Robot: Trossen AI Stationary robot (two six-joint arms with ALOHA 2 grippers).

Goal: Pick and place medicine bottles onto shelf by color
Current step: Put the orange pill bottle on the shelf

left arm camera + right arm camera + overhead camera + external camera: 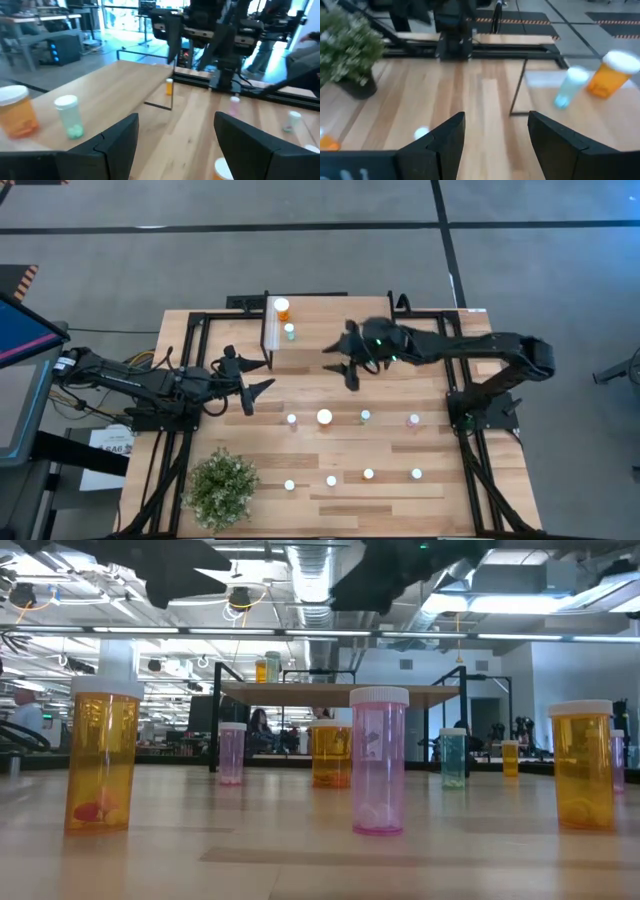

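Overhead, both claws, left (252,376) and right (340,366), spread empty; low-view arms cropped, shelf (300,340) legs partly hidden.

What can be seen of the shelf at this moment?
The shelf is a small raised rack at the table's far edge, with a light wood plank top, thin black legs and a white end panel. Two bottles stand upright on it, near the white panel: an orange bottle and a teal bottle, both white-capped. The right gripper hovers open over its other end, touching nothing. In the low view the top sits level above the table bottles.
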